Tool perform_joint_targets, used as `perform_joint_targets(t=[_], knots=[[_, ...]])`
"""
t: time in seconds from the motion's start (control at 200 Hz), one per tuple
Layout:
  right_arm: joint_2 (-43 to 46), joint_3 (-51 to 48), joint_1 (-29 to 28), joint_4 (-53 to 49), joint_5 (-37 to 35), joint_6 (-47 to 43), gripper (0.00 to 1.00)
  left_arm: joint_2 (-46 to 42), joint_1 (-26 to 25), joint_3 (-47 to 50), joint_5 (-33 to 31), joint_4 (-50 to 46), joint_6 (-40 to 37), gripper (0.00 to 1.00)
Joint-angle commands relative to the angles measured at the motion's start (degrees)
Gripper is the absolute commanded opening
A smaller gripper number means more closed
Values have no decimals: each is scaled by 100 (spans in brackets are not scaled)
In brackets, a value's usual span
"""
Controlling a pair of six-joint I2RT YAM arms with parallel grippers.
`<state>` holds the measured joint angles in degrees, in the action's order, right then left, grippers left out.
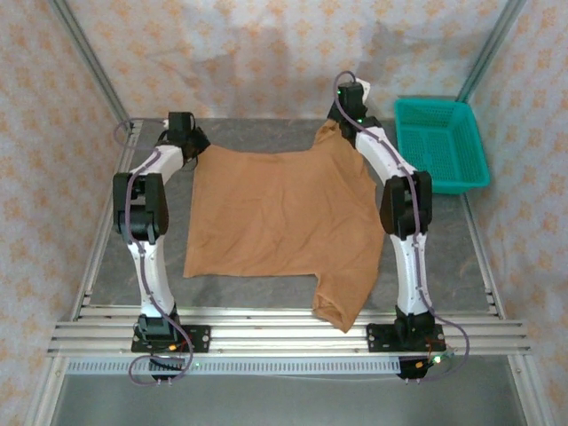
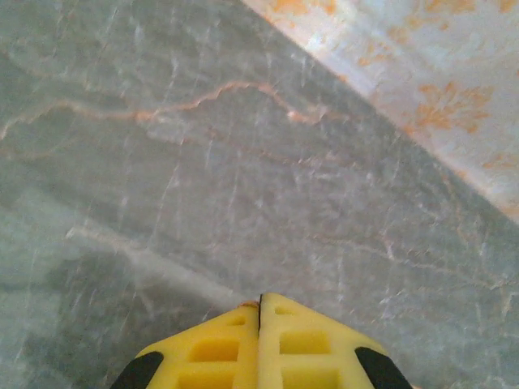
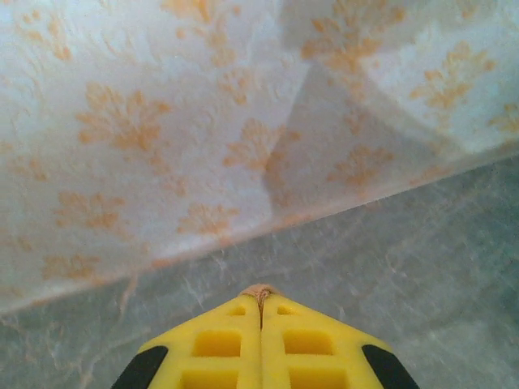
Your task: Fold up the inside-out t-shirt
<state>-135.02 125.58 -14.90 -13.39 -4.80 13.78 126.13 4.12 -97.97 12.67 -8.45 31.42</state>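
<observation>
Tan cloth, soft and floppy (light too): hold the inside-out t-shirt [image 1: 275, 213] by corners; left gripper [image 2: 259, 301] and right gripper [image 3: 259, 295] jaws are closed on 2 far ones

Your t-shirt [image 1: 280, 213] is plain tan-brown cloth, spread mostly flat on the grey worktop [image 1: 257, 133] between the two arms; its body makes a rough rectangle with light wrinkles; one short sleeve trails off the near right corner toward the worktop's near edge; the far right corner is drawn up into a bunched peak; a sliver of cloth sits pinched in your closed left hand [image 2: 259, 306] and your closed right hand [image 3: 260, 293].
</observation>
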Motion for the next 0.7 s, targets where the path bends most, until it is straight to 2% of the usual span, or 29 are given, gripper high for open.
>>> perform_joint_targets(t=[0.0,0.025,0.05,0.055,0.085,0.12,0.17,0.26,0.305,0.435,0.525,0.595,0.696], knots=[[-715,1171,133,-383,45,180,10,366,114,-597,41,-561,-48,19],[-989,1692,163,-606,248,208,25,448,113,-733,54,-657,-48,31],[-1236,2244,185,-887,408,239,42,523,124,-862,75,-751,-184,39],[-1362,2472,192,-1015,451,268,48,530,124,-889,77,-762,-195,42],[-1644,3071,218,-1346,598,384,64,578,124,-1037,78,-901,-221,54],[-1831,3606,264,-1540,880,534,75,552,131,-1156,43,-1065,-262,61],[-1712,3619,321,-1496,1287,739,80,368,133,-1142,-79,-1171,-329,65],[-1142,3005,348,-1521,1503,810,81,-220,111,-844,-241,-1194,-353,66],[-861,2628,351,-1558,1536,835,77,-554,62,-607,-256,-1188,-347,66],[-389,1614,354,-1486,1873,958,54,-1422,-307,355,-124,-905,-338,66],[-436,1255,347,-1458,2217,1133,37,-1635,-572,933,184,-626,-196,66],[-655,1277,347,-1581,2342,1293,37,-1630,-710,1173,389,-553,-115,66],[-1061,1487,348,-1670,2432,1562,51,-1634,-837,1389,400,-566,-110,65]])
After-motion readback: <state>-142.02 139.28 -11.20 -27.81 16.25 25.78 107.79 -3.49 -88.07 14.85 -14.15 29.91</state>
